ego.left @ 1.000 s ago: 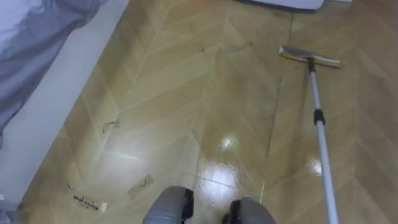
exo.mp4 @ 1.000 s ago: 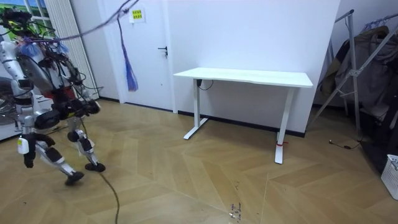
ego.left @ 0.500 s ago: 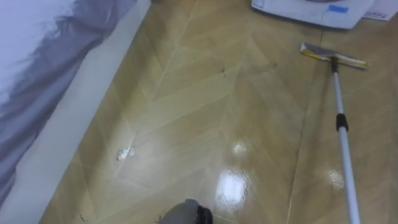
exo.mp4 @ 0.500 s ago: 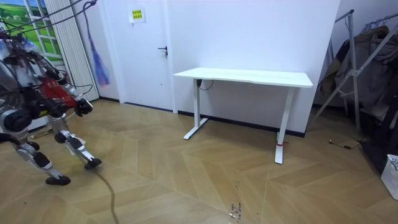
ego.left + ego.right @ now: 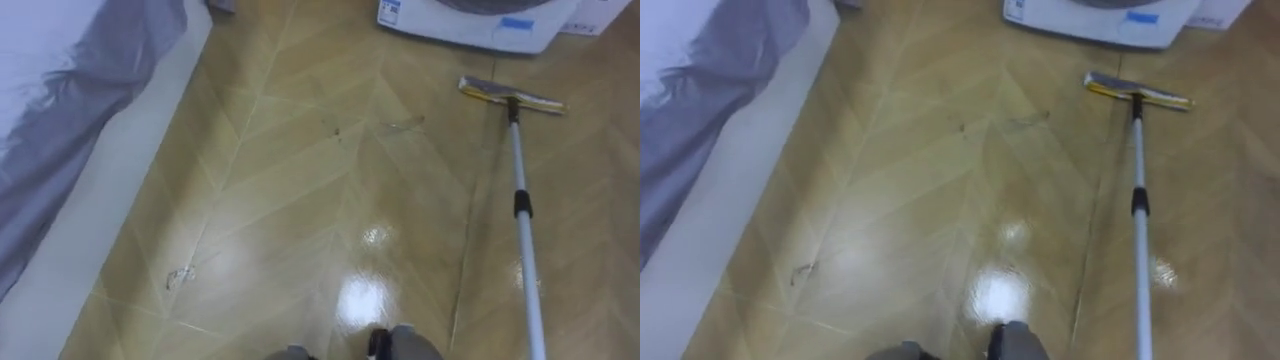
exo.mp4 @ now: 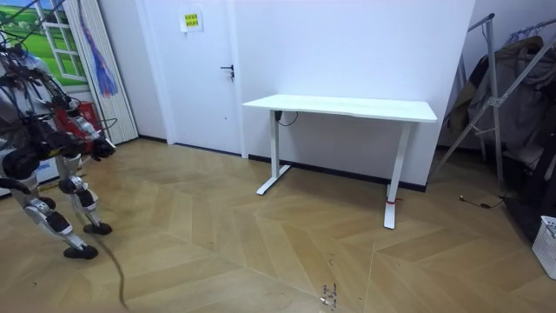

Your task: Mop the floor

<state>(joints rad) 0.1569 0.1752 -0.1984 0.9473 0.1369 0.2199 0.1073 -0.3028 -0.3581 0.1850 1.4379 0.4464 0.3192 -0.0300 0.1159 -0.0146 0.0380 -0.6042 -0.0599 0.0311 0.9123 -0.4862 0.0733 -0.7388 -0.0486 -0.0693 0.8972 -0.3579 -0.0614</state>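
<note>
The flat mop (image 5: 519,190) lay on the herringbone wood floor (image 5: 290,170), its head just before a white appliance (image 5: 470,22) and its pole running out at the lower right. A grey sheet (image 5: 70,90) hung at the left. By the curtain, a dark hand (image 6: 102,149) showed before the standing robot; which hand it was, and its grasp, could not be told.

Robot walks on toward the room view's left; flat yellow-edged mop head (image 5: 510,96) now near the white appliance base (image 5: 440,25).
</note>
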